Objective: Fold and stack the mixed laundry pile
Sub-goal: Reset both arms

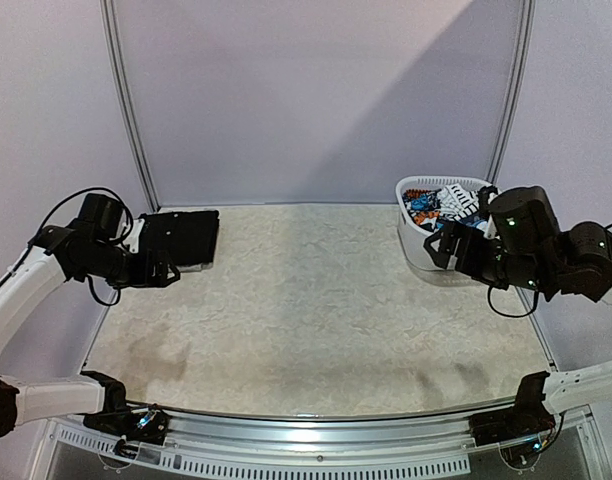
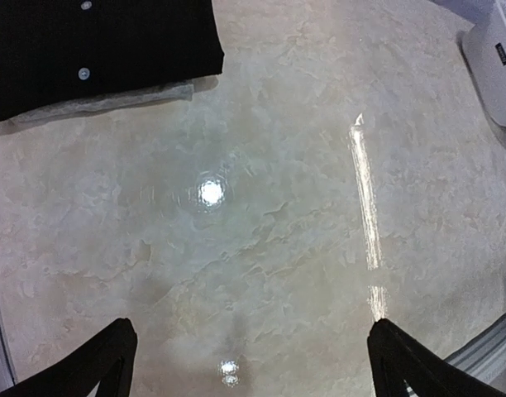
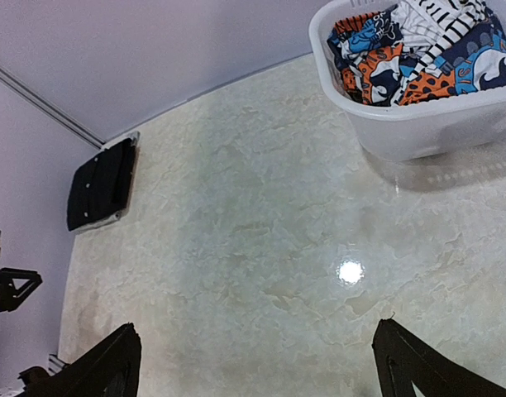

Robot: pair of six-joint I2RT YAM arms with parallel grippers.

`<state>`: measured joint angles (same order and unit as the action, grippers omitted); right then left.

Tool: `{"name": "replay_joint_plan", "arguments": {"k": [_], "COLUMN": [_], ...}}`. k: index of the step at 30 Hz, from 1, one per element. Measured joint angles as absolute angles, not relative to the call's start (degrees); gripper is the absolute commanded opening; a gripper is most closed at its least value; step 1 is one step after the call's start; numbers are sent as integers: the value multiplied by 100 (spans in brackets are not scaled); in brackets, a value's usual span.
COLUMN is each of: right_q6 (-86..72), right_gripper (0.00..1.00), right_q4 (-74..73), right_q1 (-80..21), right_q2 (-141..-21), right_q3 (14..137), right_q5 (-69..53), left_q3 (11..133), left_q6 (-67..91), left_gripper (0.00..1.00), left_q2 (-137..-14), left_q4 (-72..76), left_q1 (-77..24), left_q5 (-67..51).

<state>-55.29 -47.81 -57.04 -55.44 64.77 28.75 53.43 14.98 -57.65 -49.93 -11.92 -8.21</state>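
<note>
white basket [image 3: 418,124] holds printed piece [image 3: 385,66], black garment [image 1: 181,238] lies folded far left; left gripper [image 2: 253,331] and right gripper [image 3: 257,329] gape empty.

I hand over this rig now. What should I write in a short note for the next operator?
Left gripper: open, empty, above the beige table.
Right gripper: open, empty, near the white plastic basket.
Done: the black buttoned garment lies folded at the far left, on a light grey cloth.
To do: the white-black-blue-orange printed piece is in the basket, not yet folded or stacked.
</note>
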Motion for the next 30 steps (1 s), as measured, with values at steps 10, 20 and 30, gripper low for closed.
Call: {"name": "replay_joint_plan", "arguments": {"k": [10,20,30], "right_q6": [-5535,-5551,-5621], "right_gripper": [99,99,99], "right_q4": [-4379,-4154,-3935], "right_q1": [-5704,-5704,-5704], "right_q2": [-5293,-5293,-5146], "right_q3": [6366,6112,5894], "right_q5": [2707,2469,2447], "left_q3": [5341,5339,5317], "left_q6": [1503,1507,1507], "left_gripper": [100,99,99], "left_q2": [-5763,-5699,-5697], "left_q4": [-4869,-4866,-4864], "left_q1": [-1203,-1238,-1238], "left_q5": [-840,-836,-834]}}
